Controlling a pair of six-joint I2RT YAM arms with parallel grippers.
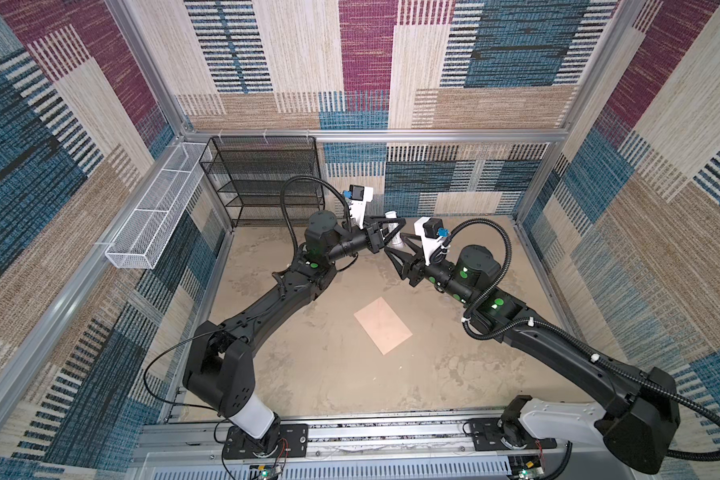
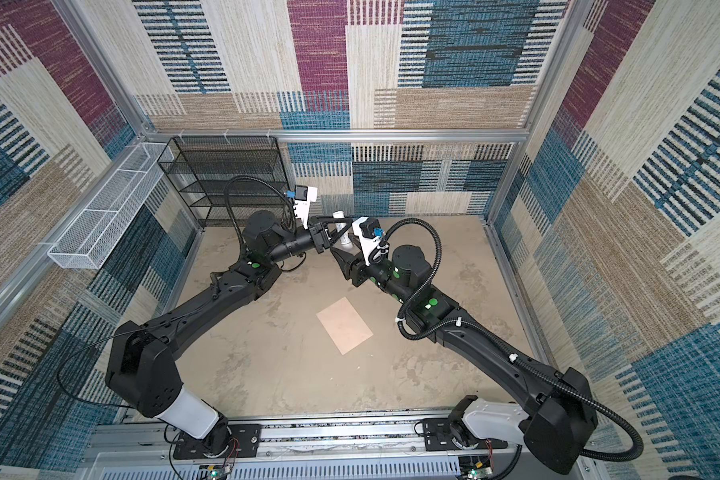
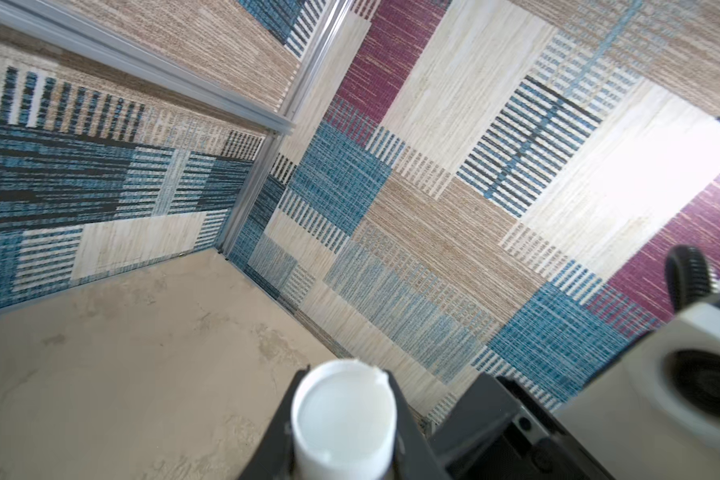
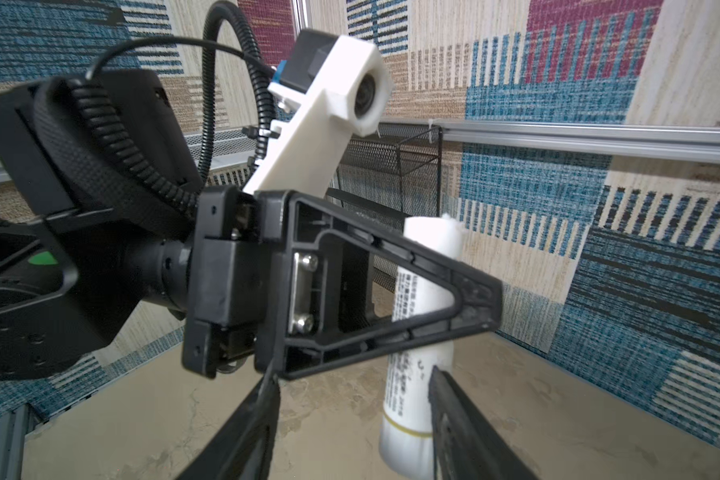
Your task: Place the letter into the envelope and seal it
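The peach envelope [image 1: 383, 326] [image 2: 344, 325] lies flat and closed on the beige table, in front of both grippers. The letter is hidden. Above the table's far middle, my left gripper [image 1: 400, 223] [image 2: 347, 220] [image 3: 346, 440] [image 4: 485, 307] is shut on a white glue stick [image 1: 393, 227] [image 2: 341, 227] [image 3: 344, 415] [image 4: 420, 332] and holds it roughly upright. My right gripper [image 1: 395, 245] [image 2: 341, 246] [image 4: 353, 374] is open at the stick's lower end. One of its fingers [image 4: 454, 415] stands beside the tube and the other well apart from it.
A black mesh shelf [image 1: 262, 178] stands at the back left. A white wire basket [image 1: 154, 216] hangs on the left wall. Patterned walls with aluminium frames enclose the table [image 1: 308, 374]. The arm bases sit on a rail [image 1: 391, 436] at the front.
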